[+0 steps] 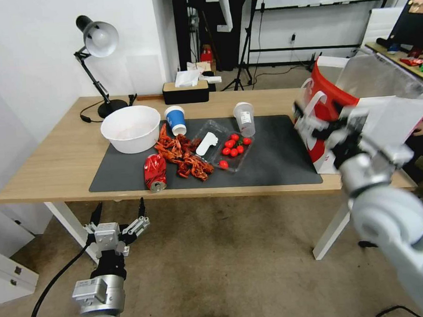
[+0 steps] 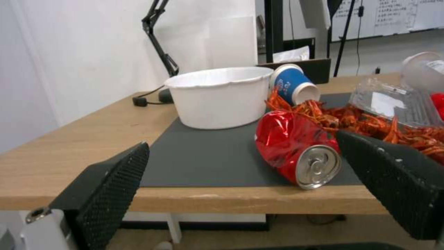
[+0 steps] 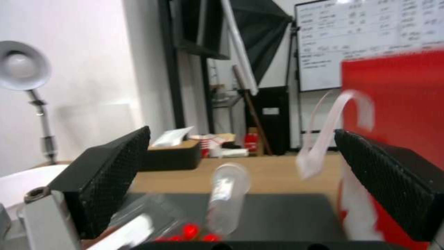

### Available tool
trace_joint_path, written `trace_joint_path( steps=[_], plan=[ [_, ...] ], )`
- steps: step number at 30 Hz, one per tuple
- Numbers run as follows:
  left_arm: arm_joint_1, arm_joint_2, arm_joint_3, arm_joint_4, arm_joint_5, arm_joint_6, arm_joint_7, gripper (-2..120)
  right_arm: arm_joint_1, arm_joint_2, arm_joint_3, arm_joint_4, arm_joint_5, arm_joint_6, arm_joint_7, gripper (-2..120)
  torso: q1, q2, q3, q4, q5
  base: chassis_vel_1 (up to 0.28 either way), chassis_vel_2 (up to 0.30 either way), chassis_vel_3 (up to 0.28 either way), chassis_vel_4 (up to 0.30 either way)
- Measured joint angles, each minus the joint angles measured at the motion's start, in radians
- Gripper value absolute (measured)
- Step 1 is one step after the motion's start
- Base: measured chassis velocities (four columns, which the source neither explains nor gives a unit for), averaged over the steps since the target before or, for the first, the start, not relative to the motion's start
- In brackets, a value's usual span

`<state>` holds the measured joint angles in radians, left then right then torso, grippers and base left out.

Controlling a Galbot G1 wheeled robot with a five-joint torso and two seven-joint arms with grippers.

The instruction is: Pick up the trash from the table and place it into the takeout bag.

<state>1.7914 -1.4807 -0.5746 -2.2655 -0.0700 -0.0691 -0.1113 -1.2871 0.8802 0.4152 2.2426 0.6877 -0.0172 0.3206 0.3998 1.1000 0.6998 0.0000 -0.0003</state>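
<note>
The long wooden table point(image 1: 55, 162) has a dark mat. The big white takeout bag point(image 1: 389, 116) with its red side stands at 3 o'clock on the table. The right gripper point(image 1: 321, 124) is spread wide, just beside the bag. The left gripper point(image 1: 119, 213) is spread too, below the table edge. The crushed red can point(image 1: 155, 171) lies at 8 o'clock on the mat.

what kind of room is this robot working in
Probably an office or lab set up for testing rather than a home. A whiteboard covered in writing hangs behind, tripod stands rise beyond the table, and a desk lamp sits on it.
</note>
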Motion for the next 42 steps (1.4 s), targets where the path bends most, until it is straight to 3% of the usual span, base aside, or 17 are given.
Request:
trace_joint_path(
  steps=[8,12,19,42],
  plan=[
    [0.004,0.008,-0.004,0.000,-0.007,0.000,0.001,100,-0.236,0.169,-0.011,-0.059,-0.157,0.188,-0.091,100,0.000,0.000,0.000,0.0000,0.0004,0.000,0.000,0.000,0.000],
    [0.004,0.009,0.005,0.006,-0.007,0.000,0.001,100,-0.326,0.214,-0.018,-0.094,-0.209,0.219,-0.104,100,0.000,0.000,0.000,-0.0003,0.0003,0.000,0.000,0.000,0.000],
    [0.003,0.011,0.016,0.012,-0.007,0.000,0.005,100,-0.362,0.238,-0.023,-0.150,-0.255,0.272,-0.119,100,0.000,0.000,0.000,0.0000,0.0003,0.000,0.000,0.000,0.000],
    [-0.004,0.009,0.012,0.023,-0.010,-0.006,0.006,100,-0.310,0.243,-0.063,-0.176,-0.271,0.240,-0.120,100,0.000,0.000,0.000,-0.0001,0.0003,0.000,0.000,0.000,0.000]
  ],
)
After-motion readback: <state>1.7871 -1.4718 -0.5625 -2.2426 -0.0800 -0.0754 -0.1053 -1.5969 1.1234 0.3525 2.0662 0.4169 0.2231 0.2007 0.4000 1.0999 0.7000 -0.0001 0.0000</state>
